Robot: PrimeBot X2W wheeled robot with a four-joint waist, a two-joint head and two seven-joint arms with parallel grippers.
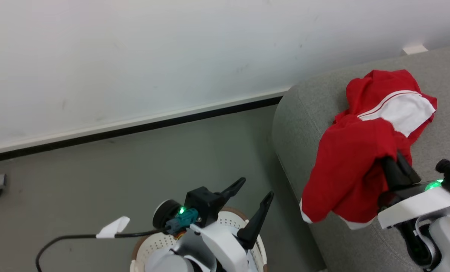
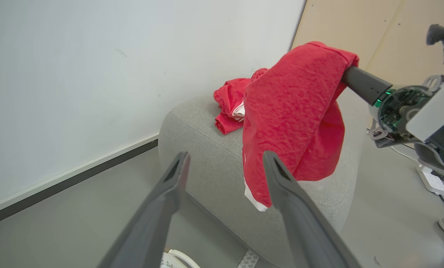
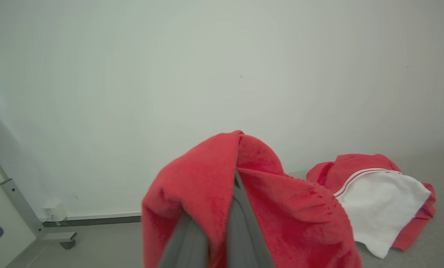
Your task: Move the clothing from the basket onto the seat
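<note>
My right gripper (image 1: 398, 160) is shut on a red garment (image 1: 351, 166) with a white hem, which hangs over the left edge of the grey seat (image 1: 308, 113). The same red garment (image 2: 292, 115) drapes from the right gripper's dark fingers (image 2: 361, 83) above the seat (image 2: 207, 149) in the left wrist view, and it covers the fingers (image 3: 240, 230) in the right wrist view. A red-and-white piece (image 1: 395, 102) lies crumpled farther back on the seat. My left gripper (image 1: 252, 196) stands open and empty above the cream basket (image 1: 247, 221).
A white wall (image 1: 172, 56) with a dark baseboard (image 1: 134, 130) runs behind the grey floor. A black cable with a white tag (image 1: 113, 226) trails at lower left. A power strip (image 2: 432, 180) and cables lie on the floor past the seat.
</note>
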